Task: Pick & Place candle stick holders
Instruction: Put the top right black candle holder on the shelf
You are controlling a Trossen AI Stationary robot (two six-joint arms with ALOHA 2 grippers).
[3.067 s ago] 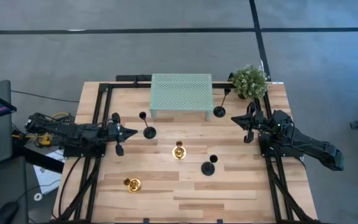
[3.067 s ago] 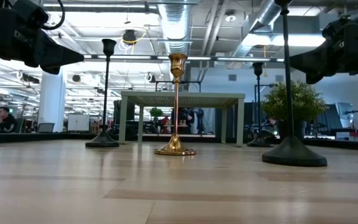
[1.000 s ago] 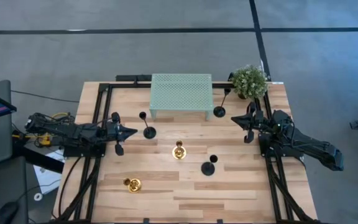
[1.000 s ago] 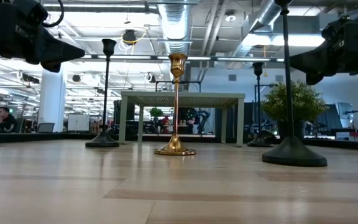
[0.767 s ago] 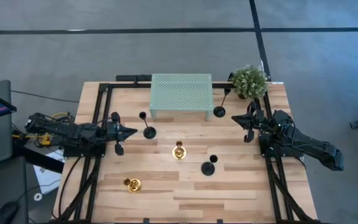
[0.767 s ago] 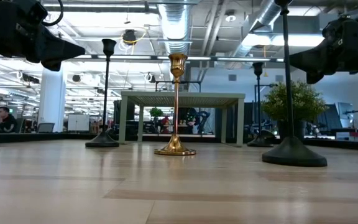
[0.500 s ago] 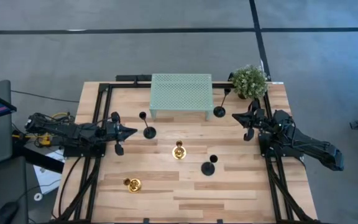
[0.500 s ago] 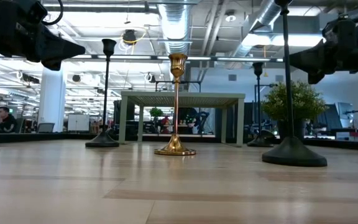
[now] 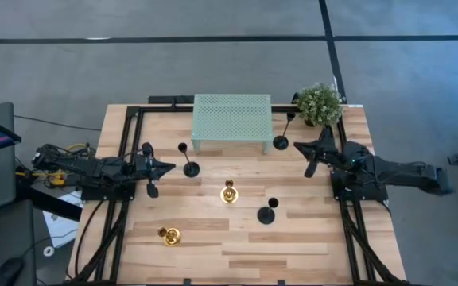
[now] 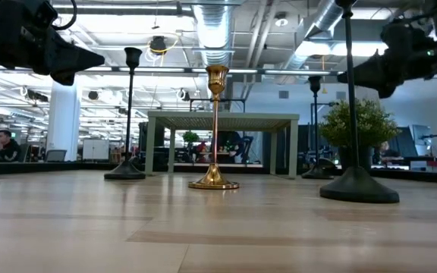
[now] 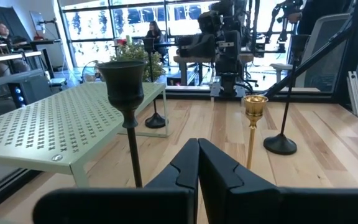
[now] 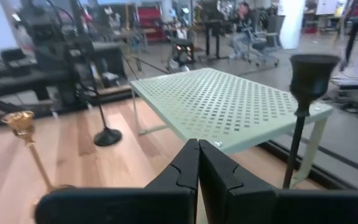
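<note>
Five candle stick holders on the table (image 9: 237,238): black ones at left (image 9: 189,168), centre-right (image 9: 267,214) and beside the green rack (image 9: 280,142); gold upright (image 9: 229,193); gold near front-left (image 9: 169,234) (also upright). Likely rigid, top-heavy, slick; grip low on stem. Left gripper (image 9: 167,168) and right gripper (image 9: 299,147) both clenched, empty.

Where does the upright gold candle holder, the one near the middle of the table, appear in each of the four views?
High view: the gold candle holder stands mid-table, in front of the green mesh stand.
Low view: centre of the picture, before the stand.
Left wrist view: right of centre; the stand is at left.
Right wrist view: far left; the stand is at centre-right.
Shared landmark: the green mesh stand.
</note>
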